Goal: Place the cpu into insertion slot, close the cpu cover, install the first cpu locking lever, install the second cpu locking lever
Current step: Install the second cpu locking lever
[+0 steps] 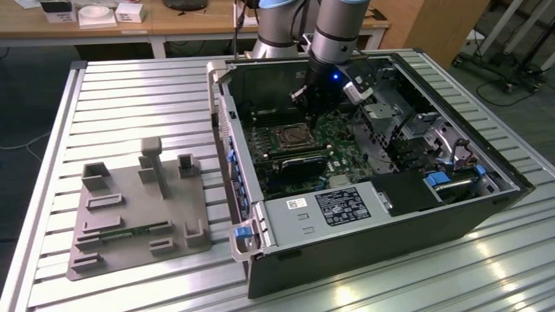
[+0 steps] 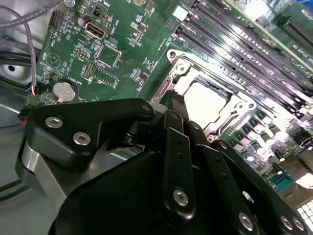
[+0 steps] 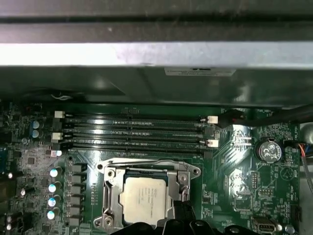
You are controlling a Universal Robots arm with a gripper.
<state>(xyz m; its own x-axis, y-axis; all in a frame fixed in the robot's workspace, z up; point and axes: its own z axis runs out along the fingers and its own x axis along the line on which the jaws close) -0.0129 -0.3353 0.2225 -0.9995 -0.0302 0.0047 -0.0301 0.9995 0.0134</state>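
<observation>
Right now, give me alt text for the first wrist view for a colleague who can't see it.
The cpu sits in the insertion slot with the cpu cover closed around it, on a green motherboard. The black gripper reaches toward the socket's edge; four memory slots run beyond it.

The arm (image 1: 334,29) is a thick tube — silver-grey, with a darker grey joint band and a light blue cap at the top. Lower down, a small blue light glows on its black wrist. The gripper (image 2: 178,105) is matte black, built of flat linked bars — joined by silver round-headed screws on a bulky housing.
</observation>
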